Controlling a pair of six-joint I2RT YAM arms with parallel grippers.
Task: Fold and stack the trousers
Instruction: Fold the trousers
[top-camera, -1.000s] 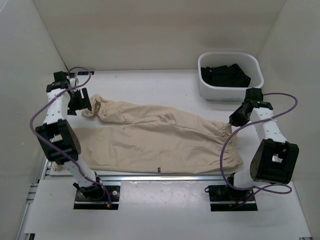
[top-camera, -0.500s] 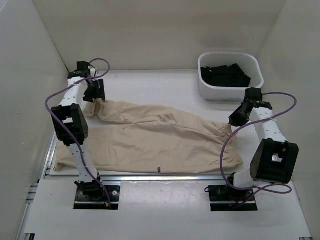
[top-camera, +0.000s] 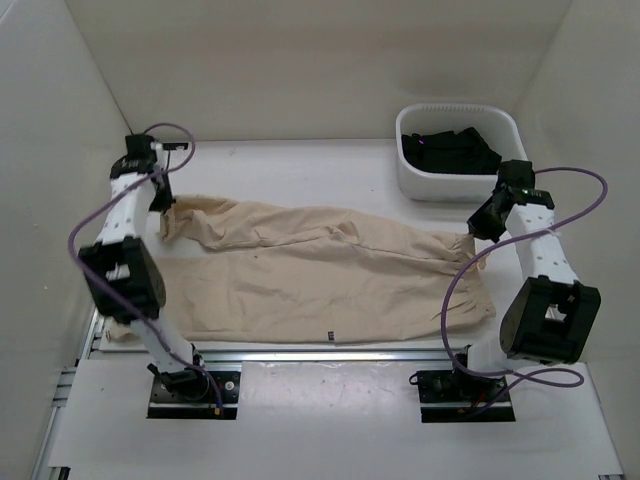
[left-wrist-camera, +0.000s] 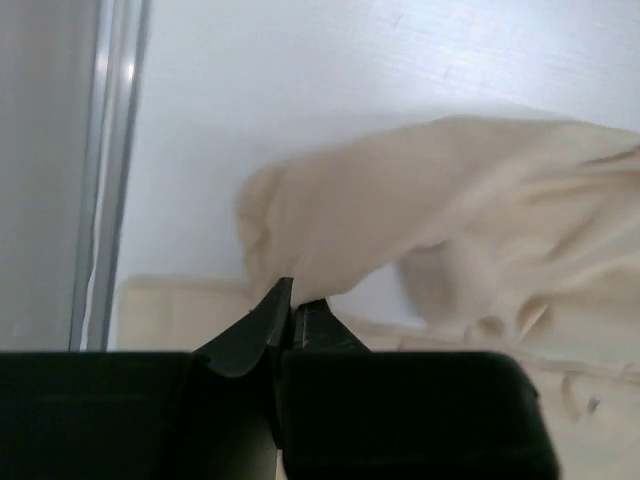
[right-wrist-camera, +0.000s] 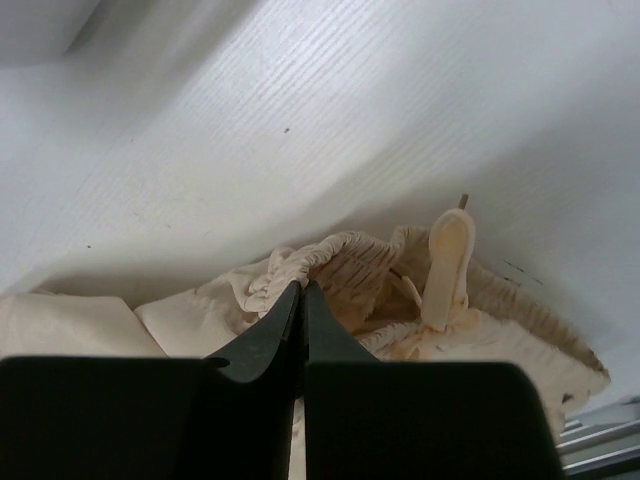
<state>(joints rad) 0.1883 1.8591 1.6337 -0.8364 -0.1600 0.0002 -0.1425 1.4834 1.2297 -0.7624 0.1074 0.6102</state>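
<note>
**Operator:** Where are the trousers?

**Spotter:** Your long beige cotton trousers (top-camera: 320, 275) lie wrinkled across the middle of the white bench (top-camera: 300, 165). The gathered waistband is towards your right arm and both legs run off to your left. The near leg reaches the bench's left edge.

**Operator:** And the grips?

**Spotter:** Your left gripper (left-wrist-camera: 293, 303) is pressed together on the hem of the far leg, at the far left. Your right gripper (right-wrist-camera: 303, 292) is pinching the far corner of the elastic waistband.

**Operator:** Any label you can read?

**Spotter:** There is a small dark tag (top-camera: 327, 337) on the near edge of the cloth, too small to read. In your right wrist view a flat pale tab (right-wrist-camera: 449, 262) stands up beside the waistband, and I can make out no writing on it.

**Operator:** What's around it?

**Spotter:** A white plastic basket (top-camera: 440, 185) sits at the far right of the bench, apart from the trousers, with a black garment (top-camera: 450, 150) inside. Plain off-white walls (top-camera: 300, 60) close in the back and both sides. A metal rail (top-camera: 330, 355) runs along the near edge, and purple cables (top-camera: 575, 215) loop off both arms.
</note>
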